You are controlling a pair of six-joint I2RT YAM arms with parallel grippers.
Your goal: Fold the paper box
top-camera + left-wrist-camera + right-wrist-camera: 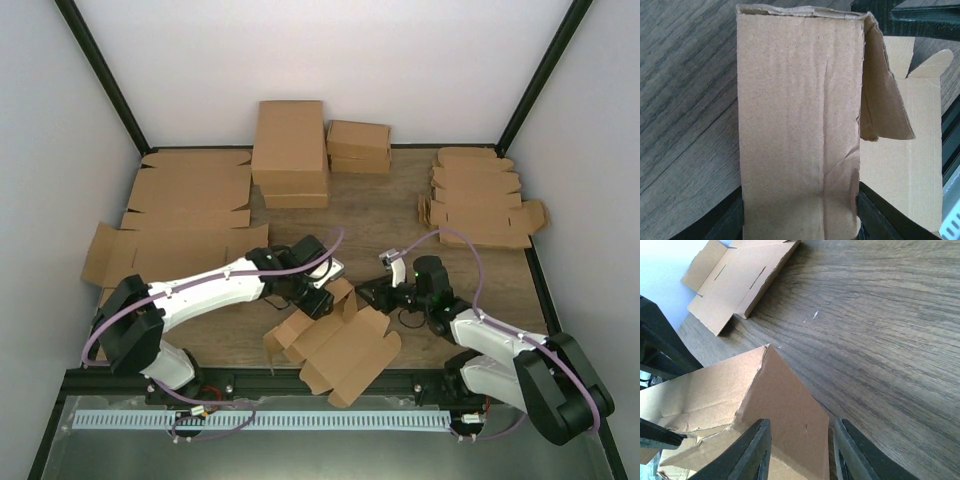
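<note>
Paper box (340, 352) lay half-formed, midway along near edge of tabletop (390, 215). Left claw (800, 222) clamped folded side panel, probably to set crease. Right claw (801, 445) straddled raised flap, jaws narrow, grip could not be told. Box interior open, nothing seen inside. Folded boxes (290, 150) stacked at far edge.

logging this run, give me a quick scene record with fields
box: partly folded, flaps raised, lying between the two arms
left gripper: a box panel fills the space between its fingers; grip unclear
right gripper: straddles a raised box flap, gap on one side
flat sheets: stacked at left
folded boxes: at the back
blanks: stacked at right
</note>
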